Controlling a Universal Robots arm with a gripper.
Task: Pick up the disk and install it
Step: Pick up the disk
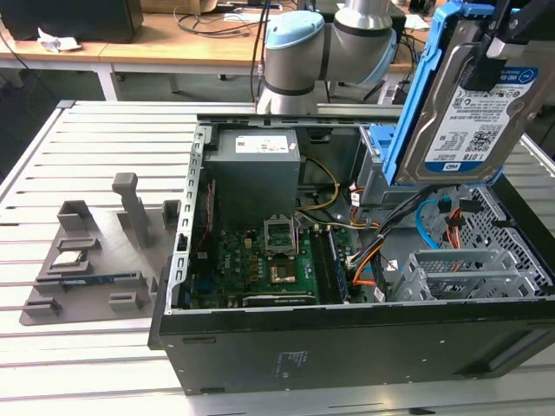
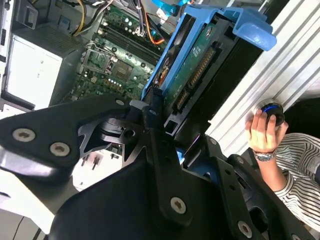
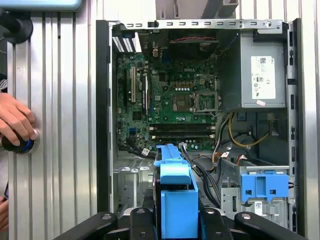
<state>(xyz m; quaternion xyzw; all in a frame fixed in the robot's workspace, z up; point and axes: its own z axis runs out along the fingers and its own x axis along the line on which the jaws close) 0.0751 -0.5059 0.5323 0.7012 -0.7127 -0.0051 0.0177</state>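
Blue-framed silver disk [image 1: 464, 104] hangs tilted above the open computer case [image 1: 347, 347], held by the gripper [image 2: 162, 125] with jaws closed on its frame; lowered crooked, it could snag the loose cables [image 1: 381, 256] or jam against the metal drive cage [image 1: 460, 273] below.

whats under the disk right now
The disk hangs above the open computer case. Cables and a metal drive cage lie below; the spot straight beneath is covered.

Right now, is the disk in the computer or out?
Out. The tool holds the disk tilted in the air above the open case.
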